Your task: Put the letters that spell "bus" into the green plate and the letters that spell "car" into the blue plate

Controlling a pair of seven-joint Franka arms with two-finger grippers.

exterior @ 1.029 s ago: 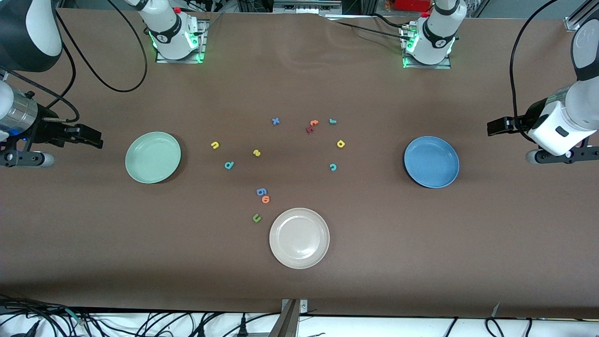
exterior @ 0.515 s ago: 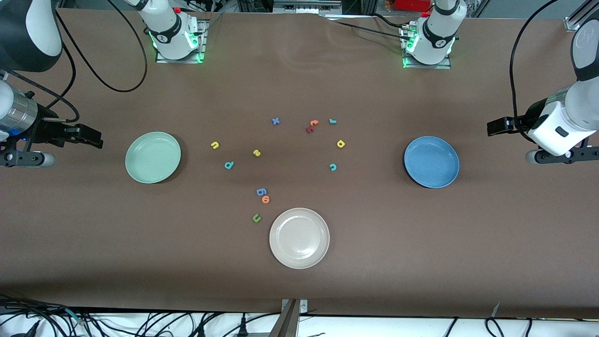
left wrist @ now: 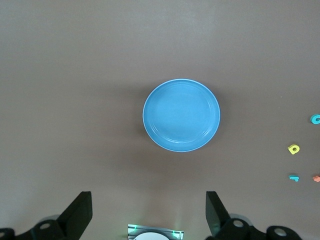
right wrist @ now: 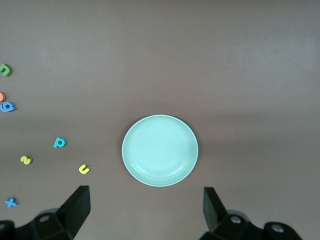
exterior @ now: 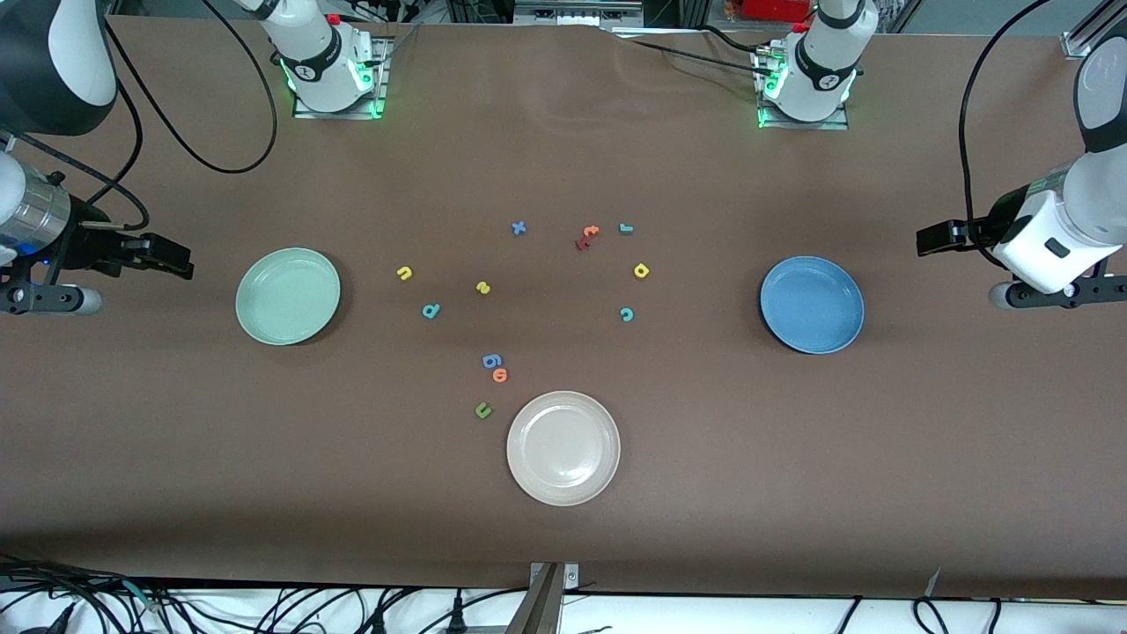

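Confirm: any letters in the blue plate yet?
No, the blue plate sits bare in the left wrist view, and the teal c lies on the table toward the middle.

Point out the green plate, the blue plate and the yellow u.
green plate (exterior: 288, 296), front view, bare centre of its dish.
blue plate (exterior: 812, 305), front view, bare centre of its dish.
yellow u (exterior: 404, 273), front view, its curved body.

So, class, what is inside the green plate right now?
Nothing: the green plate is bare and uncovered, so nothing is hidden. All letters lie on the table.
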